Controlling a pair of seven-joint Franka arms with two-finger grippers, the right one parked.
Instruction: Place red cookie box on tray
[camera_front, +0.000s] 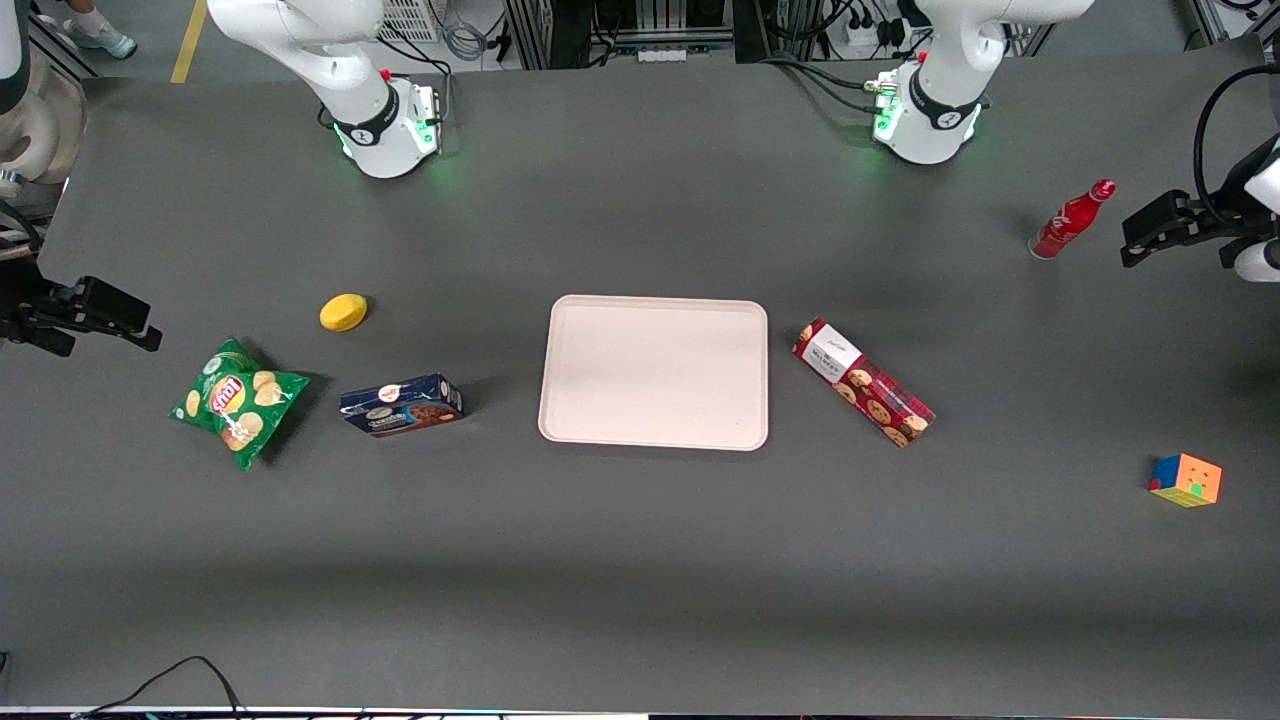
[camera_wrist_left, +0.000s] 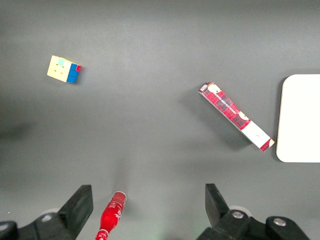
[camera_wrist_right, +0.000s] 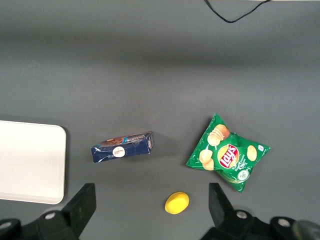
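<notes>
The pincer (camera_wrist_left: 147, 210) hung open above the table. The red cookie box (camera_front: 862, 382) lay ungrasped beside the tray (camera_front: 655, 437), but reaching down to the red bottle likely came next.

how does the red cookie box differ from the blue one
The red cookie box is long, narrow and plaid with a white label at one end; the blue cookie box is shorter and dark blue. The red one lies diagonally, toward the working arm's end of the tray; the blue lies toward the parked arm's end. Both rest on the table, off the tray. The claw hangs open above the table.
</notes>
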